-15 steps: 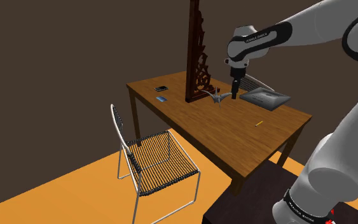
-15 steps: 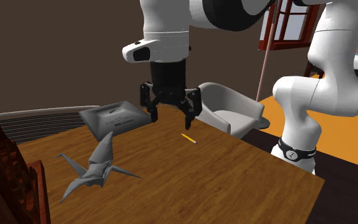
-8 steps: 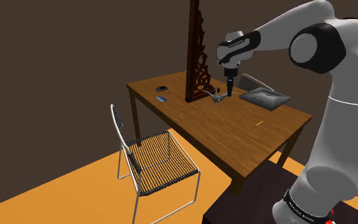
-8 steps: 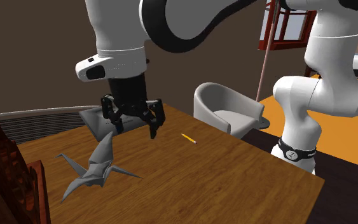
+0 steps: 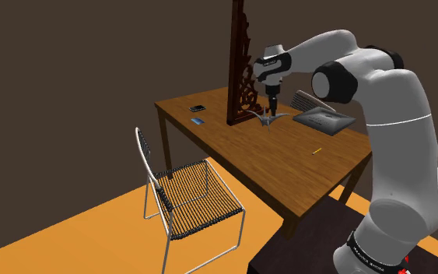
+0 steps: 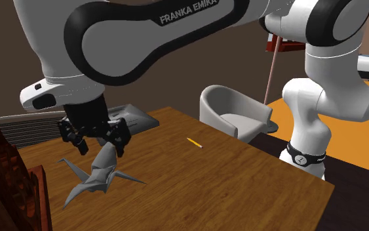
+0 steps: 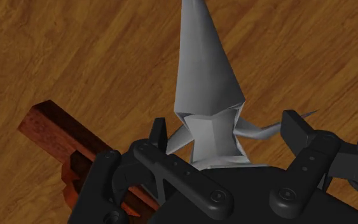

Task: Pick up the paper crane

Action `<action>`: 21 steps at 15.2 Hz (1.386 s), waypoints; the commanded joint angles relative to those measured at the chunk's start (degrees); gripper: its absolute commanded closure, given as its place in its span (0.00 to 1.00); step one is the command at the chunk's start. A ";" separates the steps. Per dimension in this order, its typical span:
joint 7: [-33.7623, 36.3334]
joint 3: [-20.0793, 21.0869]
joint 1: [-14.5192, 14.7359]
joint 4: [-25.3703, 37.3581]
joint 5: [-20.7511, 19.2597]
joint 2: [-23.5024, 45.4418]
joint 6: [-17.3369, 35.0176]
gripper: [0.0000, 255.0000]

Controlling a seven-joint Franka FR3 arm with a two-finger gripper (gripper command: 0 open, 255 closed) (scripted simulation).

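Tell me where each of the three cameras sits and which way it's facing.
Shoulder view: beside and behind the stand, looking down over the table; the white arm reaches out to the paper crane.
Second exterior view: low at the table's far side, facing back at the arm's base; the open tool hangs over the paper crane.
Wrist view: on the hand, looking down past the tool onto the paper crane.
Shared: all views show the paper crane on the table.
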 commanded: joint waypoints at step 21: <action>-0.92 0.59 -0.62 -0.32 0.60 2.86 3.11 1.00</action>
